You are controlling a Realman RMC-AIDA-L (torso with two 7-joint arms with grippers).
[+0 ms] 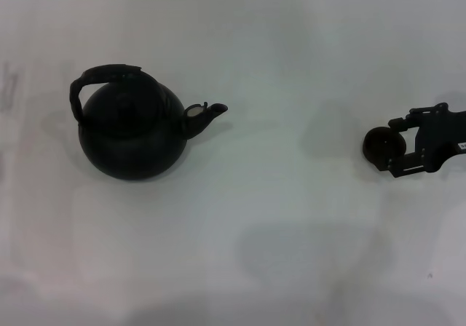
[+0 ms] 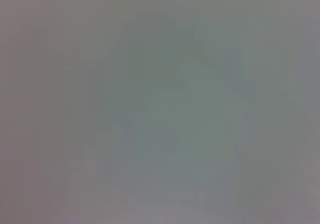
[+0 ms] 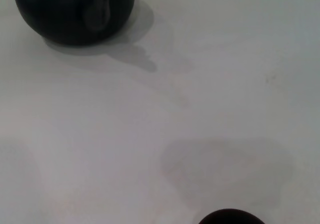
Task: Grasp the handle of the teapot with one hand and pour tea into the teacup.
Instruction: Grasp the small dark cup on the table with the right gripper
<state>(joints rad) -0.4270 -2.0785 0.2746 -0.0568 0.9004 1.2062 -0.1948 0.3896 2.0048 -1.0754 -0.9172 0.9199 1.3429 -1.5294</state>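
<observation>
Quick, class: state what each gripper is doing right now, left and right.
Left gripper: not in view; its wrist view shows only a blank surface.
Right gripper: beside the teacup at the table's right; it is open.

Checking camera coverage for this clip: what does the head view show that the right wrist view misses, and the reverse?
Head view only: the teapot's handle, arched over its top, and the right hand at the teacup, far to the right of the pot. It is open, but whether it grips the cup is unclear.

Right wrist view only: a look almost straight into the spout's open mouth, which faces this camera, and the pot's shadow on the table.

Both: teapot, spout, white table and teacup, though the wrist view catches only the cup's rim at the frame edge. Neither shows the left hand.
</observation>
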